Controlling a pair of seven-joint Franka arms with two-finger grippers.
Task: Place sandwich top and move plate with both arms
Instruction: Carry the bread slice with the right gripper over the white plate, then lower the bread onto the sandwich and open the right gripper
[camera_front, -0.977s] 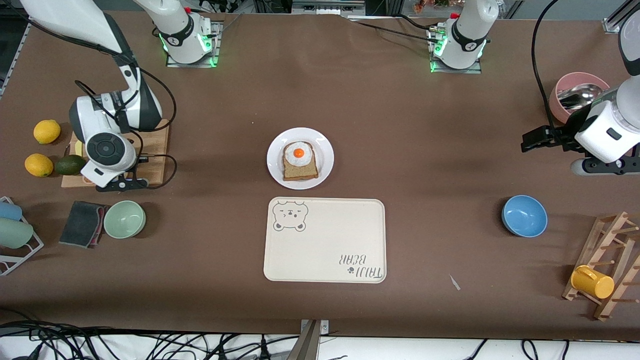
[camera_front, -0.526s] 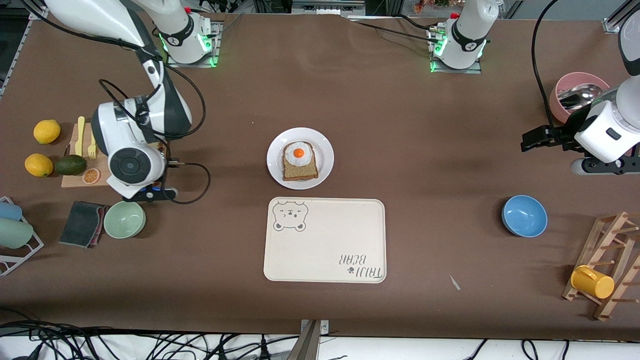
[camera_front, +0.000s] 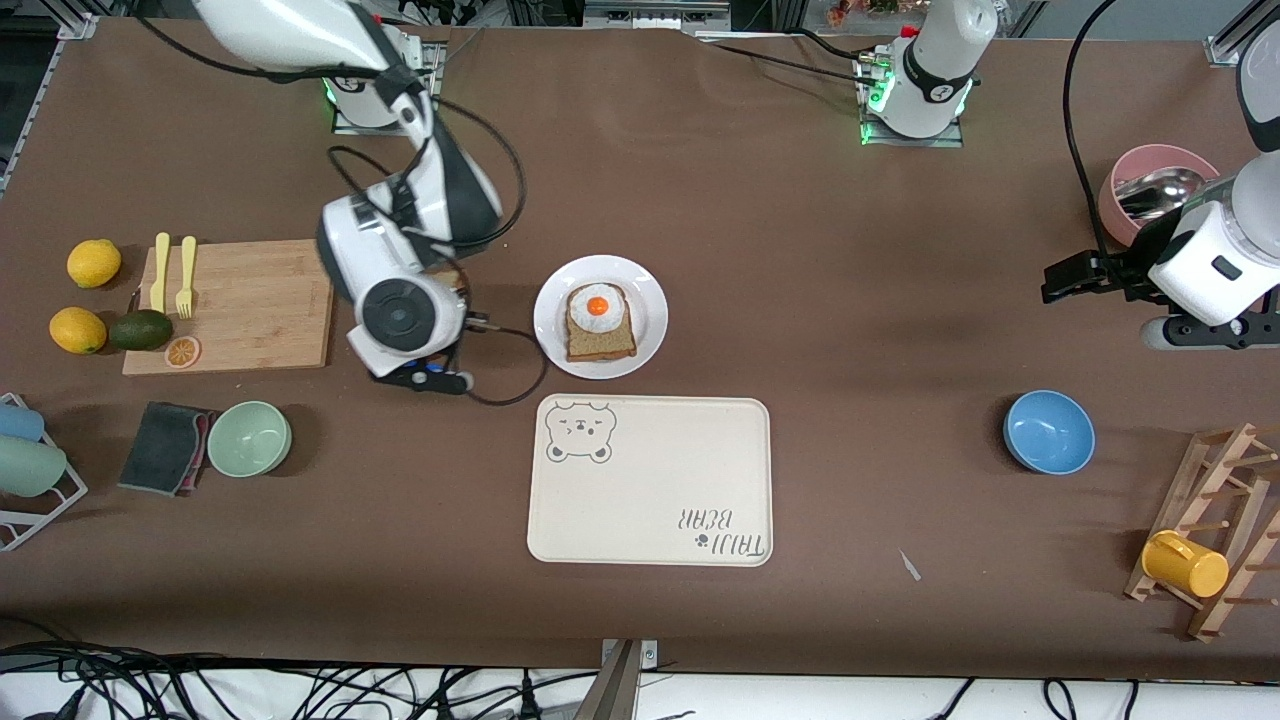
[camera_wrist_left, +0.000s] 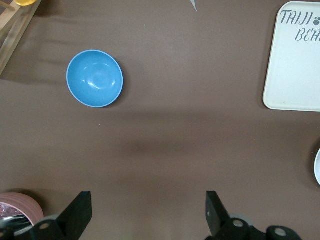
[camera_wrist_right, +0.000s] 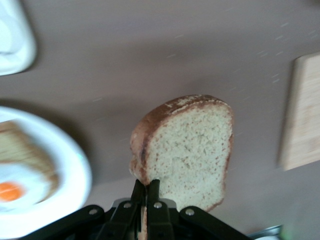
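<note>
Right end effector has carried sandwich top beside plate.

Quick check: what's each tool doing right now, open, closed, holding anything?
Left tool: open, empty, over bare table near the pink bowl; arm waiting.
Right tool: closed on the sandwich top, in the air beside the plate.
</note>
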